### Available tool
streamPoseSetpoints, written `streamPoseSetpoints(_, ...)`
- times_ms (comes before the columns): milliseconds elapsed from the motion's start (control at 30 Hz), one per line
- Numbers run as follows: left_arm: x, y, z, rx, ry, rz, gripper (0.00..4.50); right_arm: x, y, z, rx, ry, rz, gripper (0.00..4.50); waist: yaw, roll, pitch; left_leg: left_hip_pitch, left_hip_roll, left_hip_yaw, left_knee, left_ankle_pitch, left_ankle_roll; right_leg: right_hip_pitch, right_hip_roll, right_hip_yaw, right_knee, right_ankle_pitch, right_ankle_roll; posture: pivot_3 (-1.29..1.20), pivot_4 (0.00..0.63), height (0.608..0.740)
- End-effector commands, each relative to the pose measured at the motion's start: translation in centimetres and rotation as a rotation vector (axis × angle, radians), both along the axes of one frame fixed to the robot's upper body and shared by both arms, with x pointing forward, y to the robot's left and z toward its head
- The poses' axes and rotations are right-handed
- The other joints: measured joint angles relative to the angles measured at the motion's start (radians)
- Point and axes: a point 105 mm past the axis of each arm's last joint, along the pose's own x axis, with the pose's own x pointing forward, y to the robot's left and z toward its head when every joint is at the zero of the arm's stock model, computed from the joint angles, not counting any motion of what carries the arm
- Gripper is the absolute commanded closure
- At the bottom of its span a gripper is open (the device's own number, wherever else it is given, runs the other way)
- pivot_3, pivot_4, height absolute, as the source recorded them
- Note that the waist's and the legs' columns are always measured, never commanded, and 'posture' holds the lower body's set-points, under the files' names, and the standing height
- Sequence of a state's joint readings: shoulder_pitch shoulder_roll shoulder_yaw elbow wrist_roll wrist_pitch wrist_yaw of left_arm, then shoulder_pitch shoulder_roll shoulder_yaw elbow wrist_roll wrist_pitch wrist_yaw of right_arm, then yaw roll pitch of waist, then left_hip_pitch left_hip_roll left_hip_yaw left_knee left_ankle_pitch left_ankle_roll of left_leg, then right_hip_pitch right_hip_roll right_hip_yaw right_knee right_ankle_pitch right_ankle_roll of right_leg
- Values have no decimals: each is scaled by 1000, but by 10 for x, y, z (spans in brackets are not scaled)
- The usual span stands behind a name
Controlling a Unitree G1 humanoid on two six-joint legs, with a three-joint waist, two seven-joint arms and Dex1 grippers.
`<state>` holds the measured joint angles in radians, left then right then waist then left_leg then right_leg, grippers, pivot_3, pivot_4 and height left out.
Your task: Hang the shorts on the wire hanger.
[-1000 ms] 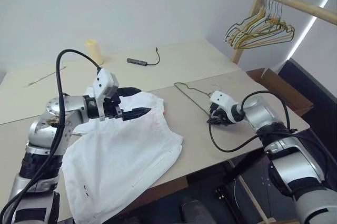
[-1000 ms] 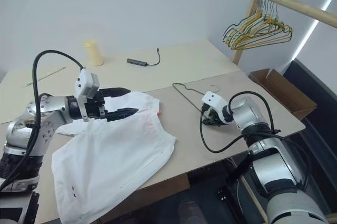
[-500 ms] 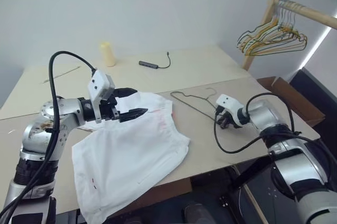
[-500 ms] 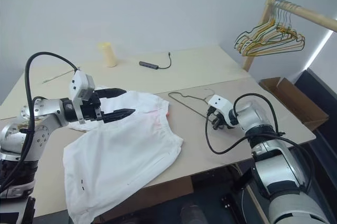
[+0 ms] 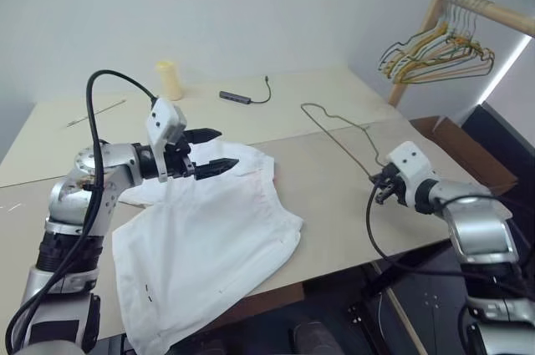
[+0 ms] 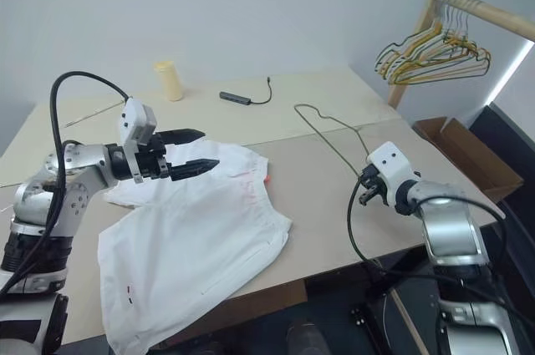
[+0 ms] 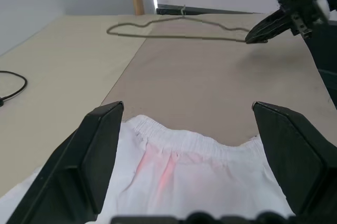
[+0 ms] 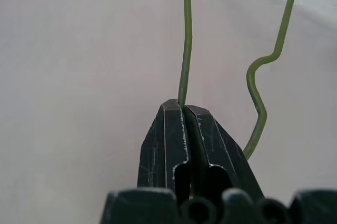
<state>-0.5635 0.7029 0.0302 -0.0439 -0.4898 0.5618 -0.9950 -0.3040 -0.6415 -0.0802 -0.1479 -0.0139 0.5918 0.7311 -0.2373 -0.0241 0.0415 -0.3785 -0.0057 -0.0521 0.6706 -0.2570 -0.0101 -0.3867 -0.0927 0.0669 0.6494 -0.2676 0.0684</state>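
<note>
Looking at how everything's set up, it makes sense for a two-handed job: the shorts (image 5: pixel 205 234) are spread flat on the table (image 5: pixel 334 205) toward the robot's left side, waistband end pointing at the middle of the table and the legs trailing off over the near edge, so the waist opening is easy to get at. You can see the elastic waistband with that pinkish-red mark just below it in the left wrist view. The wire hanger (image 5: pixel 338 131) is over on the right half of the table, and it's tipped up rather than lying flat, since one end of it is being carried. That's the right gripper (image 5: pixel 382 190): in its wrist view its fingers are squeezed tight together with the thin green wire pinched right at the tips, the bent corner of the wire curving off just beside them. My guess is it's holding by the corner so the rest stays free to go into the fabric. The left gripper (image 5: pixel 216 151) hovers well above the shorts, short of the waistband, with its fingers (image 7: pixel 100 155) spread wide, nothing between them and not touching the cloth as far as I can tell. The bunch of coloured hangers (image 5: pixel 439 50) on the wooden rail isn't involved.
</note>
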Motion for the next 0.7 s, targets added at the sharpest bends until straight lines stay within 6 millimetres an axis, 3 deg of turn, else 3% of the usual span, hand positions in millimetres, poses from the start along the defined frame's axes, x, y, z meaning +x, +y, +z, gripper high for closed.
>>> streamPoseSetpoints(33,7,-1,16,4,-62,-14,246,-11,15,37,-151,-275,132,4482,-13,0,0,0,0,1,0,0,0,0,0,1,0,0,1,-277,0,740)
streamPoseSetpoints(200,18,1,26,-39,-49,-8,246,-23,32,44,-415,-563,302,4482,-41,0,0,0,-1,1,2,0,0,1,0,1,0,1,2,-286,0,740)
streamPoseSetpoints(400,27,6,34,-67,-3,-30,246,-17,35,54,-610,-817,384,4482,-79,0,0,0,-1,1,6,0,0,2,0,2,0,2,3,-289,0,740)
streamPoseSetpoints(700,33,-3,28,-8,112,-139,246,-17,46,48,-732,-949,575,4482,-103,0,0,5,-2,1,6,0,1,7,0,2,-1,2,3,-286,0,740)
